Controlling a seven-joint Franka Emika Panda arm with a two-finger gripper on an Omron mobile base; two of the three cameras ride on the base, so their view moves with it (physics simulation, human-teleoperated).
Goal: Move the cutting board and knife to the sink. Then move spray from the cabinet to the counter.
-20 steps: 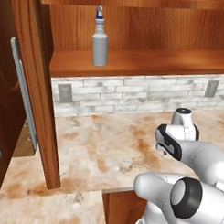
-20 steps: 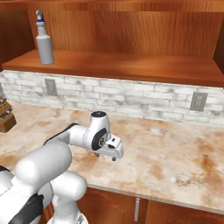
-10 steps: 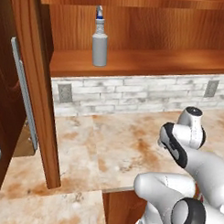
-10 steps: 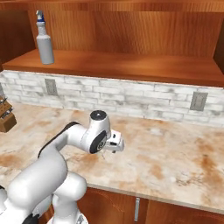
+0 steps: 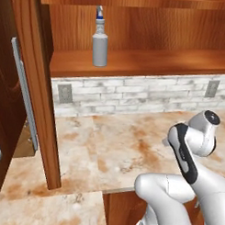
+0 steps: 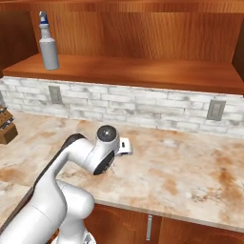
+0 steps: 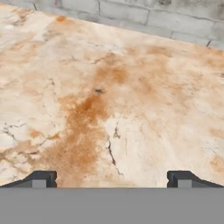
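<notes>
As the arm swings up from the worktop (image 7: 131,87), its gripper (image 7: 112,178) hangs wide and empty; the spray (image 5: 100,44) waits above on the cabinet (image 5: 148,62) shelf, ungrasped.

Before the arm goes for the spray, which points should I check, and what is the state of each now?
1. Spray upright on the cabinet shelf: ok.
2. Cabinet door open, shelf reachable: ok.
3. End effector open and empty: ok.
4. End effector near the spray: not ok; it faces the counter, low.
5. Bare counter for setting down: ok.
6. Cutting board in the sink: cannot tell.
</notes>
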